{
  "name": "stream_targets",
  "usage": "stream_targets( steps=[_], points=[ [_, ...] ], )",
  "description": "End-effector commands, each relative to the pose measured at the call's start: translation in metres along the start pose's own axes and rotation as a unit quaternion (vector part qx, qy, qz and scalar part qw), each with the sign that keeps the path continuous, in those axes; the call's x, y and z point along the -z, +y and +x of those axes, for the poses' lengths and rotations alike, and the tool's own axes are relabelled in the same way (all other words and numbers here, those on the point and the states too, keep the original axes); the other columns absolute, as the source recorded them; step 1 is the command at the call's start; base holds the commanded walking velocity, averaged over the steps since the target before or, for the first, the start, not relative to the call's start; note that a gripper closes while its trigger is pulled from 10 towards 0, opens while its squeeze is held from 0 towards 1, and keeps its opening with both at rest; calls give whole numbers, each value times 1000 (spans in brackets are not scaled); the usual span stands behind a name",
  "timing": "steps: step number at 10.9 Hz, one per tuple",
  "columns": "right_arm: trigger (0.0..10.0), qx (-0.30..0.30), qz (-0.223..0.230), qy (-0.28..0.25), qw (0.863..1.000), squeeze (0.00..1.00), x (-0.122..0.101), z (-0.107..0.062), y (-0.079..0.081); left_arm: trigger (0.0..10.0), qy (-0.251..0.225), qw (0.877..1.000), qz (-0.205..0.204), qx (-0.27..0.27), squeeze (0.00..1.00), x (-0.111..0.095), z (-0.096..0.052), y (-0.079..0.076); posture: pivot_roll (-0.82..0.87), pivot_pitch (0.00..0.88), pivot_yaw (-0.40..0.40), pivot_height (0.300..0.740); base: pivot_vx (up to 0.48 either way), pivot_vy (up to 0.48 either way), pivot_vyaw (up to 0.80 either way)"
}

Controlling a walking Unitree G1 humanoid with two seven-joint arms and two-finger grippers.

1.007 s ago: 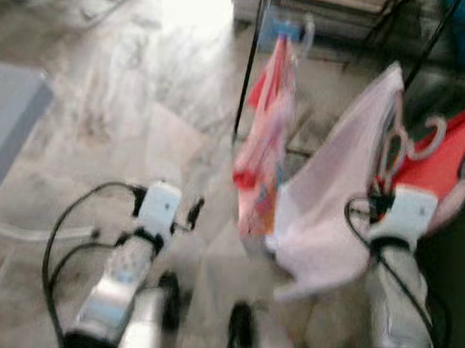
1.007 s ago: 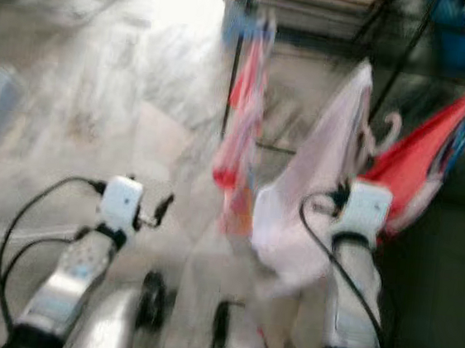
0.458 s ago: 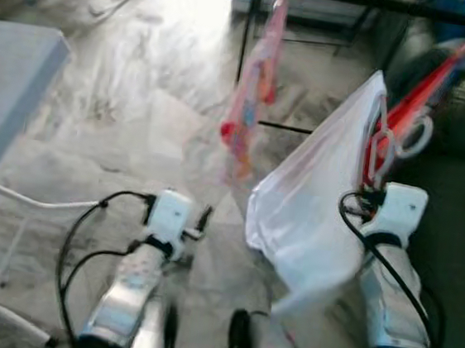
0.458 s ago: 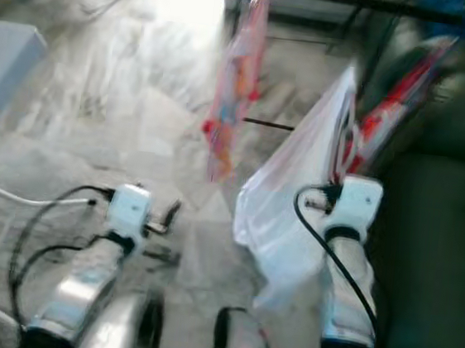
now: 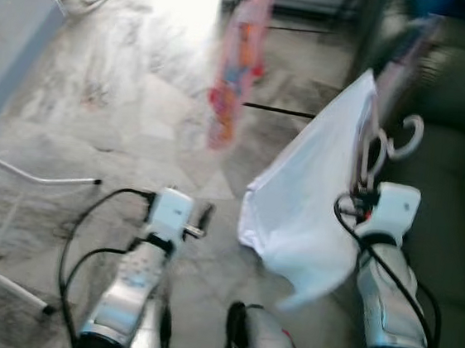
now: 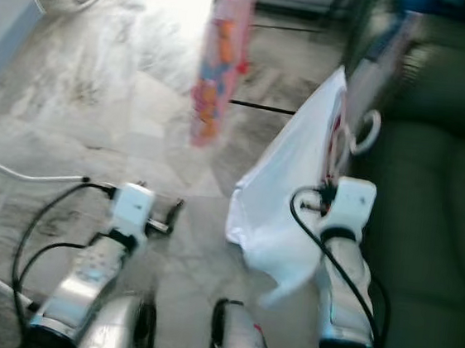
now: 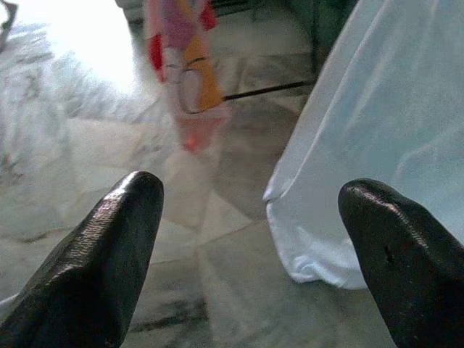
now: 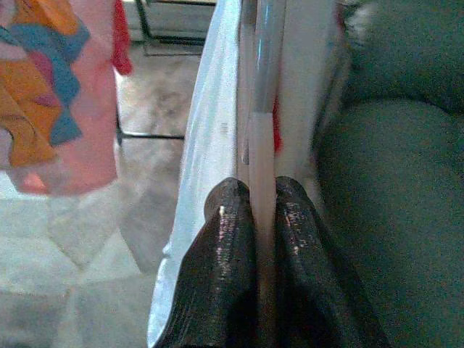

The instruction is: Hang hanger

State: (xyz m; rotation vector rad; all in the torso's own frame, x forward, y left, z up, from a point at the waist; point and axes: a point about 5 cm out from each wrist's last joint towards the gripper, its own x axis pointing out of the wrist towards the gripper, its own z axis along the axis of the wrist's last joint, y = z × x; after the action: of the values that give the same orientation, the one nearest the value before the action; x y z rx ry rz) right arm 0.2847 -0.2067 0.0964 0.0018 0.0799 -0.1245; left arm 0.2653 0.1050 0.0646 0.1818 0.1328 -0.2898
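Marble floor is stretching ahead. My right gripper is clamping the hanger, white shirt draped, mid-carry; left gripper is gaping empty. Next I'm needing a rail to hook it on.

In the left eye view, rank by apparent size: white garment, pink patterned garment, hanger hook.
1. white garment, largest.
2. pink patterned garment, though it hangs farther from the camera, so true size is unsure.
3. hanger hook, smallest.

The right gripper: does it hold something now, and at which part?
The right gripper is shut on a pale hanger carrying a white garment, pinching the hanger's thin bar. The left gripper is open and holds nothing.
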Motion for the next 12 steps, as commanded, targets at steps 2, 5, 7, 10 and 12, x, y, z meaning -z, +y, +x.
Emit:
stream_targets(
  steps=[2, 5, 7, 10, 12],
  points=[
    [10000, -7, 10, -11, 1000, 0, 1, -2, 6, 10000, 6, 998, 14, -56, 0, 4, -3, 17, -24, 197, -48, 740, 0, 0, 400],
    [10000, -17, 20, -15, 1000, 0, -2, 1, 12, 10000, 1, 998, 13, -65, 0, 1, 0, 15, -31, 192, -52, 740, 0, 0, 800],
    [10000, -7, 19, -13, 1000, 0, -2, 3, 6, 10000, 10, 997, 10, -76, 0, 4, 0, 13, -34, 192, -54, 740, 0, 0, 800],
    [10000, 4, 34, -18, 999, 0, 1, 4, 11, 10000, 10, 997, 58, -58, 0, -3, 4, 22, -16, 187, 8, 740, 0, 0, 800],
    [10000, -7, 19, -15, 1000, 0, 7, -5, 16, 10000, 37, 993, 67, -85, 0, -1, -8, 39, -16, 207, 9, 740, 0, 0, 800]
  ],
)
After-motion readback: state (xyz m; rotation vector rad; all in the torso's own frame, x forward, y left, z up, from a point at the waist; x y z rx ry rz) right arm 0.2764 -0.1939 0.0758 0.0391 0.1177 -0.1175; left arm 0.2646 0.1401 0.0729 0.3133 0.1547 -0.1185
